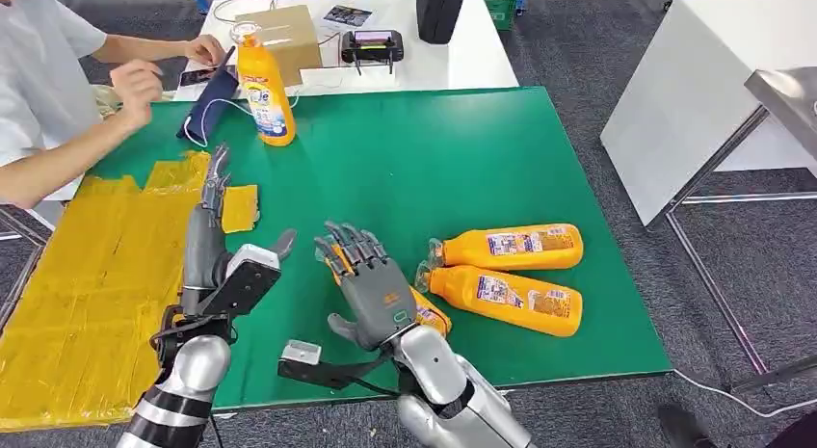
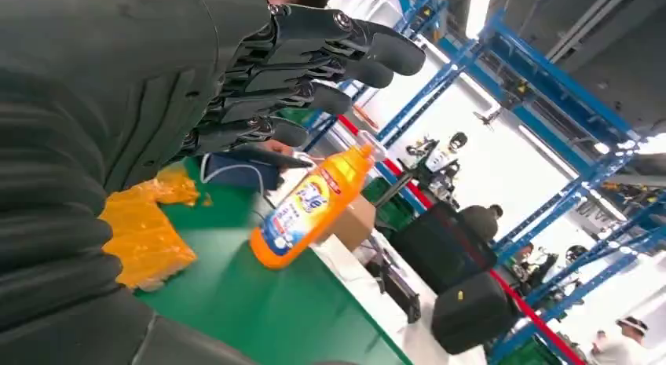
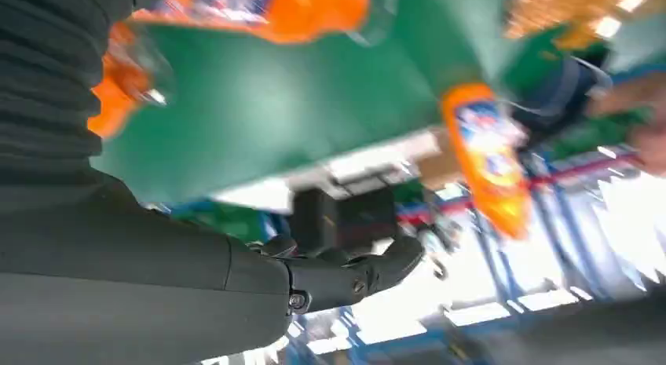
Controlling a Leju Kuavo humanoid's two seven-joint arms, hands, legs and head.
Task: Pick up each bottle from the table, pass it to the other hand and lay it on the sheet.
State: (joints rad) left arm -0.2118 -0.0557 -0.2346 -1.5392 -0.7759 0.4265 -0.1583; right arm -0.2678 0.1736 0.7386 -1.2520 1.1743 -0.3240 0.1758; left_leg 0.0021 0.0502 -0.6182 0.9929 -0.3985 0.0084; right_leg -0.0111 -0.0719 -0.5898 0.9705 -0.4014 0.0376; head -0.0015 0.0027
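On the green counter (image 1: pixel 405 169), an orange bottle (image 1: pixel 264 87) with a clear cap stood upright at the far left, just beside a dark blue pouch (image 1: pixel 205 106) with a white cord. Two more orange bottles lay on their sides at the near right, caps pointing left: the farther lying bottle (image 1: pixel 513 247) and the nearer lying bottle (image 1: pixel 505 298), close together and roughly parallel. A third lying bottle (image 1: pixel 431 316) was mostly hidden beneath the right hand (image 1: pixel 368 289), its orange end with a label showing to the hand's right and its orange neck at the fingers. That hand hovered palm down with fingers spread and slightly curved over it; whether it actually touched or gripped the bottle could not be told from the head view, and the right wrist view was too blurred to settle it.

Left of it, the left hand (image 1: pixel 214 238) was held edge-on with fingers straight and apart, pointing toward the far side, holding nothing. It sat at the right edge of the yellow sheet (image 1: pixel 87 284), which covered the near left of the counter.

At the far left a person in a white shirt (image 1: pixel 39 72) reached both arms toward a white table (image 1: pixel 462 53) behind the counter, which carried a cardboard box (image 1: pixel 289 39) and a black device (image 1: pixel 372 46).
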